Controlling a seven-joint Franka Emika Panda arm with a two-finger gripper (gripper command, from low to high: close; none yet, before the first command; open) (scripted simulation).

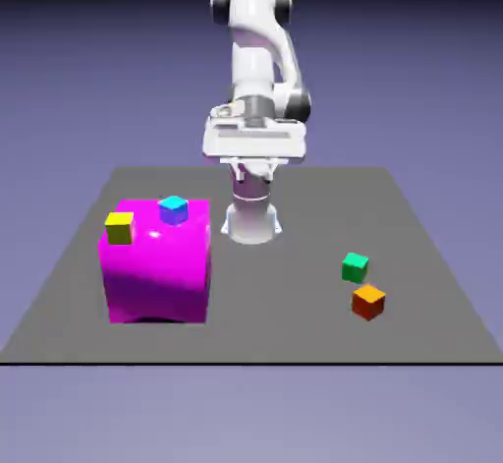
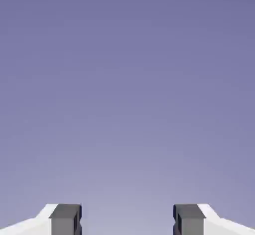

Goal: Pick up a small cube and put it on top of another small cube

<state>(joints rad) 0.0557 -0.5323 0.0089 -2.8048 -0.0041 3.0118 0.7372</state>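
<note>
White rounded arm point(image 1: 257, 68); grey fingers point(image 2: 65, 220).

Worktop point(image 1: 413, 245): plain dark grey. Backdrop: blue-violet, unpatterned. Arm point(image 1: 257, 58): white, dark grey joint caps. Hand point(image 2: 127, 220): white body, grey fingertips point(image 2: 64, 220). Large block point(image 1: 157, 274): glossy magenta. Cubes on block: yellow cube point(image 1: 119, 227), cyan-blue cube point(image 1: 173, 209). Small cube point(image 1: 355, 266): bright green, plain. Orange small cube point(image 1: 368, 301): plain orange
</note>
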